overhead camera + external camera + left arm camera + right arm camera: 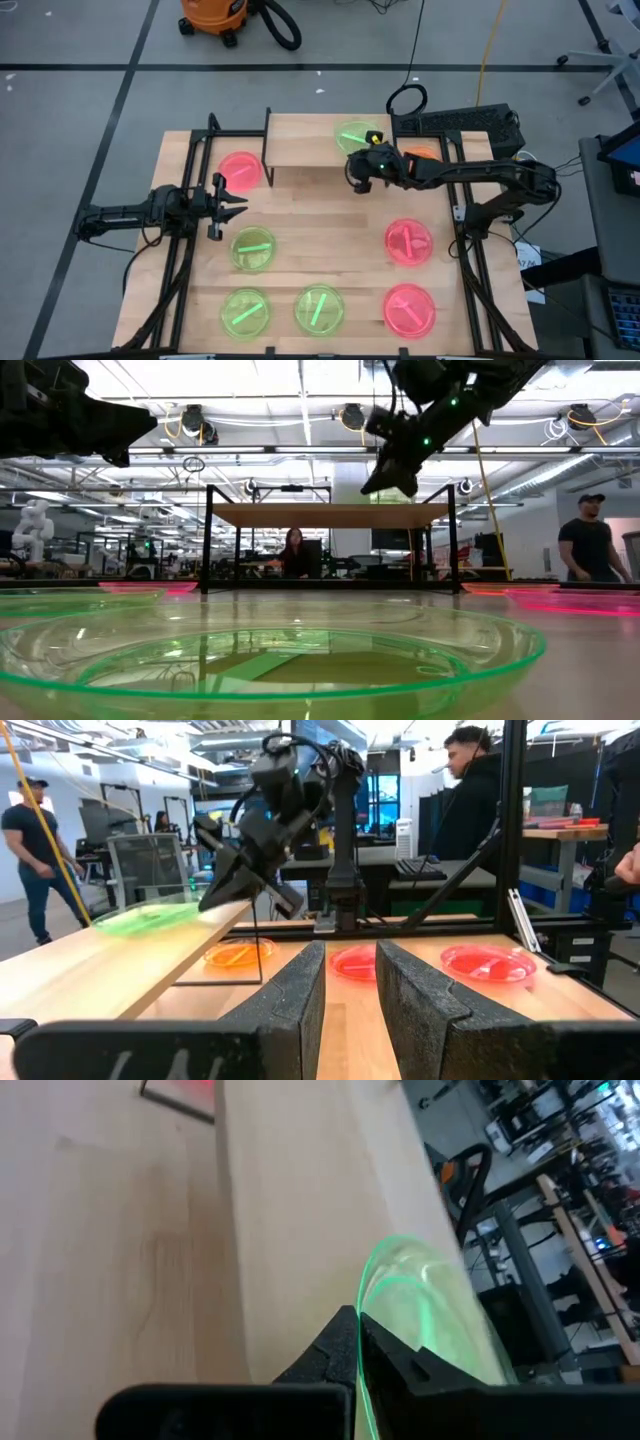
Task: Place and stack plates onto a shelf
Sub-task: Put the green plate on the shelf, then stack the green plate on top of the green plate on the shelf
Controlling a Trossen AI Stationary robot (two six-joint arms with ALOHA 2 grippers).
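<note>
The right gripper (357,170) hangs above the near edge of the small light-wood shelf on black legs (300,142), its fingers closed on the rim of the neon green translucent plastic plate (355,134) lying on the shelf's right end. The left gripper (232,203) waits over the worktop (330,230) near the shelf's left end, fingers slightly parted and empty, beside a pink round plate (240,168).

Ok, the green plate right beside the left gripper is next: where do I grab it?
Take the green plate by its raised rim, at the edge toward the left gripper, coming down from above with one finger inside and one outside. It lies flat on the table, so its thin upturned rim is likely the only part to pinch. No other plate touches it.
</note>
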